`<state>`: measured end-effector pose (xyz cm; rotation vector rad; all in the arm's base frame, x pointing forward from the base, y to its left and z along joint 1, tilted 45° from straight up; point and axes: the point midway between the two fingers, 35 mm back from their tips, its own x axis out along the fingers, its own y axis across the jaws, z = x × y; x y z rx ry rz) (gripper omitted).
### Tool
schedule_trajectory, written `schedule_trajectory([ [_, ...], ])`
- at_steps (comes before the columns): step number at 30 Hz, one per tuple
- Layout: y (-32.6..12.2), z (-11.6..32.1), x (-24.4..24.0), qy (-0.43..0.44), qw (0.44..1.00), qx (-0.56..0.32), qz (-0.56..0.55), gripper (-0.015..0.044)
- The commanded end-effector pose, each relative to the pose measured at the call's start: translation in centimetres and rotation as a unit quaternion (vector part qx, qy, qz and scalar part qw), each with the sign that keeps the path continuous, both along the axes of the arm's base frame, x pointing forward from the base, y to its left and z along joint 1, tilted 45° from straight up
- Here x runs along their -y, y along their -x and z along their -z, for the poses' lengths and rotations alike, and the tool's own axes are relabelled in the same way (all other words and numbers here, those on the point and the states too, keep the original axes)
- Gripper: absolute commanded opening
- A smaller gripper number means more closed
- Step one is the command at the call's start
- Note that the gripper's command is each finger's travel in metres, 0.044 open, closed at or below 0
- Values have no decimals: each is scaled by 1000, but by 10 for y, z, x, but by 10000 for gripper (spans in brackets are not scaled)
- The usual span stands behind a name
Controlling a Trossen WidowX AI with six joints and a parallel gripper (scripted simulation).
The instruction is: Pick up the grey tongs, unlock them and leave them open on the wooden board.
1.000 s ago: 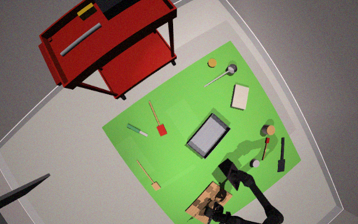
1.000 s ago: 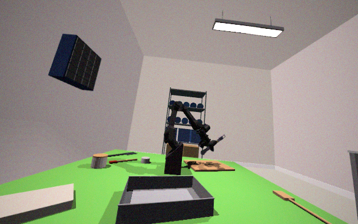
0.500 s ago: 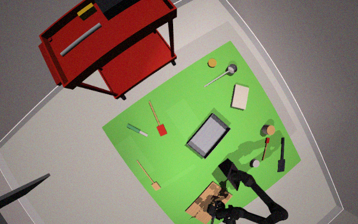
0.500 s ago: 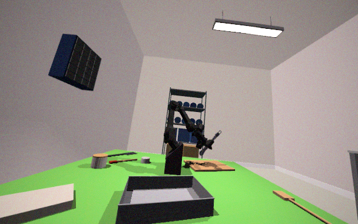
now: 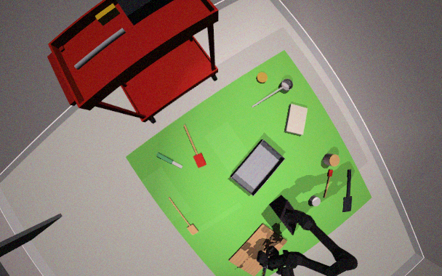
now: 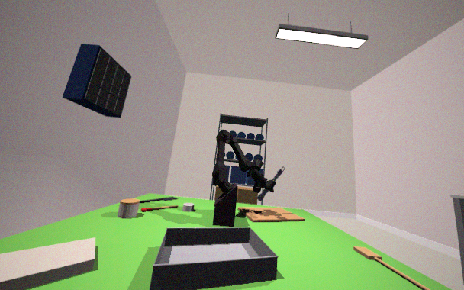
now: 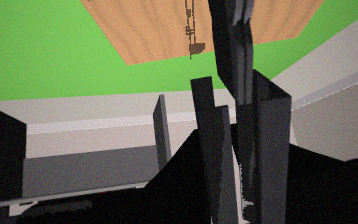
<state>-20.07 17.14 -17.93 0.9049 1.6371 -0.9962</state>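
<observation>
My gripper [image 5: 264, 260] [image 6: 271, 185] [image 7: 216, 135] is shut on the grey tongs [image 6: 278, 174] [image 7: 241, 47] and holds them in the air near the wooden board [image 5: 244, 255] [image 6: 293, 217] [image 7: 145, 32]. In the exterior view the tongs are steeply tilted, one end up to the right of the fingers and the other down to the left. In the wrist view their two arms lie close together. Which end is the hinge, and the state of the lock, cannot be told. The roasting tin [image 5: 257, 167] [image 6: 215, 272] has no tongs on it.
The arm's base [image 5: 283, 208] [image 6: 225, 207] stands between tin and board. Near it are a small white cylinder [image 5: 315, 200] [image 6: 188, 207], a jar with a wooden lid [image 5: 334, 160] [image 6: 129, 210] and a black spatula [image 5: 347, 204]. A wooden spatula [image 5: 193, 229] [image 6: 368, 252] lies across from the board.
</observation>
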Motion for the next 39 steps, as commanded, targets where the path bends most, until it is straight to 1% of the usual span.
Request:
schedule_trajectory([
  [1, 1, -2, -3, -7, 1000, -3, 3, -150],
  [26, 1, -1, -3, -6, 1000, -2, 3, -150],
  [39, 7, 19, -11, 57, 997, 44, -13, -150],
])
